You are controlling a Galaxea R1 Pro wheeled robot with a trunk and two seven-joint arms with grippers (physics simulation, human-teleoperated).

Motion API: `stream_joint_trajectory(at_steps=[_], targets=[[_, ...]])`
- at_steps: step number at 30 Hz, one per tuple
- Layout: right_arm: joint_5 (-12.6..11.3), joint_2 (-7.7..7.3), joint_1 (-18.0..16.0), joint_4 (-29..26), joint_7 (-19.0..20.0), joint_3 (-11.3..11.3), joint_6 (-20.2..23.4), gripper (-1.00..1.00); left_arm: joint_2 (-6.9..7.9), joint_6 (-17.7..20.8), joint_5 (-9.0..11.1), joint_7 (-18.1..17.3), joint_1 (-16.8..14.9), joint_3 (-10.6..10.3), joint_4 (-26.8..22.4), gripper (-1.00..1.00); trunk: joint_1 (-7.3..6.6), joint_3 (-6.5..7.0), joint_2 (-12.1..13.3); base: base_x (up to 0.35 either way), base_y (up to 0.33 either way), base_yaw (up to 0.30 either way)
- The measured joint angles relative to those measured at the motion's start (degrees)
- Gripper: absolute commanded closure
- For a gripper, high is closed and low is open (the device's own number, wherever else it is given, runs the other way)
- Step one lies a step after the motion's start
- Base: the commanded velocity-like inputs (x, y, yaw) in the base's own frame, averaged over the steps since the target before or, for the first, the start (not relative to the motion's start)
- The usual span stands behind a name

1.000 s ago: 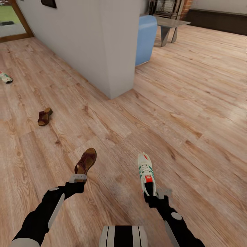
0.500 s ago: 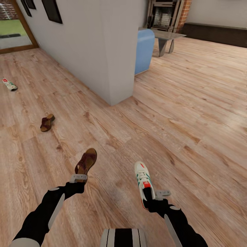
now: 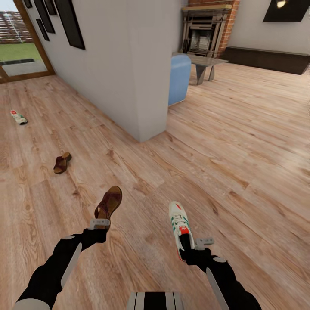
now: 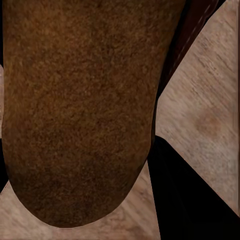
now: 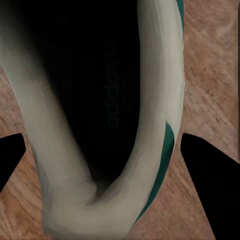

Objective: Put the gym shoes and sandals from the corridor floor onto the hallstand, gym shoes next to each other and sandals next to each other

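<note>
In the head view my left gripper [image 3: 99,223] is shut on the heel of a brown sandal [image 3: 108,202], held above the wood-plank floor [image 3: 241,172]. That sandal's sole [image 4: 75,110] covers most of the left wrist view. My right gripper [image 3: 191,247] is shut on the heel of a white gym shoe [image 3: 179,221] with green stripes; the right wrist view looks into the shoe's dark opening [image 5: 105,100]. The second sandal [image 3: 62,162] lies on the floor at the left. Further off at the far left lies the second gym shoe [image 3: 18,117]. The hallstand is out of view.
A white wall corner [image 3: 146,77] juts out ahead, with dark frames hung on its left face. Behind it stand a blue chair [image 3: 179,77], a grey table [image 3: 202,64] and a brick fireplace [image 3: 206,28]. A glass door [image 3: 21,47] is at far left.
The whole view has tilted upward, bringing the fireplace and more of the far room into sight. Both grippers still hold their shoes; the gym shoe sits slightly lower in the picture.
</note>
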Motion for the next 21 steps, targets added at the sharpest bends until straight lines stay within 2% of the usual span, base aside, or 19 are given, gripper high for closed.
stream_joint_trajectory(at_steps=[10, 21], targets=[[-0.02, 0.0, 0.0, -0.02, 0.0, 0.05, 0.0, 1.0, -0.01, 0.04, 0.0, 0.0, 0.01, 0.0, -0.03, 1.0, -0.26, 3.15, 0.13, 0.0, 0.0, 0.0], [-0.02, 0.0, 0.0, -0.02, 0.0, 0.02, 0.0, 1.0, -0.01, 0.04, 0.0, -0.01, 0.01, 0.0, -0.03, 1.0, -2.67, 6.16, 4.53, 0.0, 0.0, 0.0]])
